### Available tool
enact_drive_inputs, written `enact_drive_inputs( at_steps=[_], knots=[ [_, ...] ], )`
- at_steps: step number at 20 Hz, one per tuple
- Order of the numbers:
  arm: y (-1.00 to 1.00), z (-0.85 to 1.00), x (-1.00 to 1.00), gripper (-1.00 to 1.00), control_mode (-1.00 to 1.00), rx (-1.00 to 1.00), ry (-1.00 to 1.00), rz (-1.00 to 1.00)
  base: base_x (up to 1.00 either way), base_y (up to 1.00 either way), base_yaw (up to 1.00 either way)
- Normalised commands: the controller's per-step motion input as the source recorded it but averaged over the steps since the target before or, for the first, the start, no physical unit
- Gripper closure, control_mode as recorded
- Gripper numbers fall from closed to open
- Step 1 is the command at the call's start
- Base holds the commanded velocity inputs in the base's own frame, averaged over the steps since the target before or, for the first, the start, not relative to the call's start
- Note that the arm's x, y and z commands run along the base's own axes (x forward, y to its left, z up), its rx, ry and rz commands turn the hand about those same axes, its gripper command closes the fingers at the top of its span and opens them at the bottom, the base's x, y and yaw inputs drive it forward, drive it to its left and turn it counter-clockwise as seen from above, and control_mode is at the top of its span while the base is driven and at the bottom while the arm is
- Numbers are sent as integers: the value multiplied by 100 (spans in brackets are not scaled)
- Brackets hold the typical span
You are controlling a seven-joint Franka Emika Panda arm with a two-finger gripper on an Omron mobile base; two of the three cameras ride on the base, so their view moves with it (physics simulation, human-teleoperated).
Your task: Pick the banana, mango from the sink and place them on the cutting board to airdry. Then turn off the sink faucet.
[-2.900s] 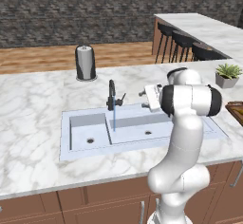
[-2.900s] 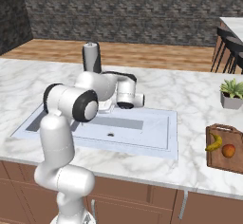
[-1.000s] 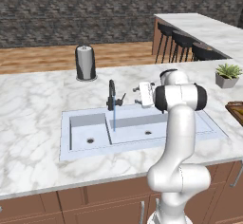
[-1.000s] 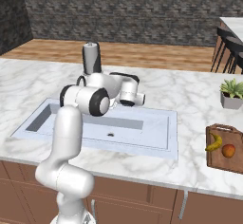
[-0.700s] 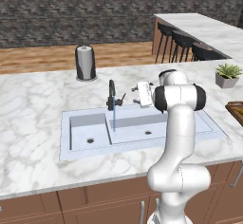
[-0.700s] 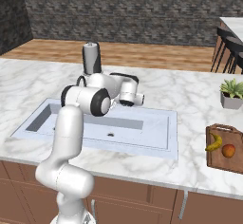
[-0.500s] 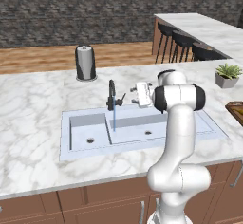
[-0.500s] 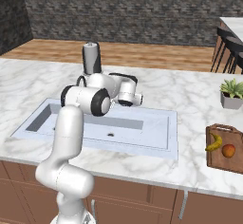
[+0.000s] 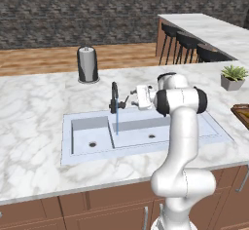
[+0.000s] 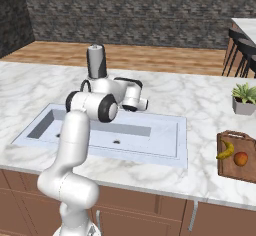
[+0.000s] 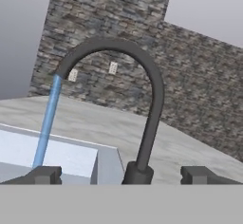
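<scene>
The dark sink faucet (image 9: 114, 96) stands behind the pale sink (image 9: 194, 124), and a thin blue stream runs from it into the basin. My gripper (image 9: 128, 101) is open, level with the faucet and just to its right, pointing at it. In the hand view the faucet's curved neck (image 11: 153, 104) rises between my spread fingertips (image 11: 45, 174), with my gripper (image 11: 122, 175) at its base. The banana (image 10: 225, 150) and the mango (image 10: 241, 158) lie side by side on the brown cutting board (image 10: 235, 172) at the right of the counter.
A dark cylindrical paper-towel holder (image 9: 87, 64) stands on the marble behind the sink. A grey potted plant (image 10: 244, 98) sits behind the cutting board. Bar stools (image 9: 187, 41) line a second counter at the far right.
My hand has moved a little to the left, closer to the faucet. The jaws stay wide apart, and the fruit has not moved.
</scene>
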Motion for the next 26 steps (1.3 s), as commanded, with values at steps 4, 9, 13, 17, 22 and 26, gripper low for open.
enact_drive_inputs(
  at_steps=[4, 9, 13, 17, 22, 26],
  knots=[
    [0, -14, 25, -100, -100, 0, 5, 0, 0, 0, 0],
    [0, -21, 32, -100, -100, 1, 7, 0, 0, 0, 0],
    [0, -16, 23, -100, -100, 1, 6, 0, 0, 0, 0],
    [0, -4, 18, -100, -100, 1, 4, 0, 0, 0, 0],
    [7, 0, 19, -100, -100, 1, 4, 0, 0, 0, 0],
    [18, -5, 13, -100, -100, 0, 5, 0, 0, 0, 0]
  ],
)
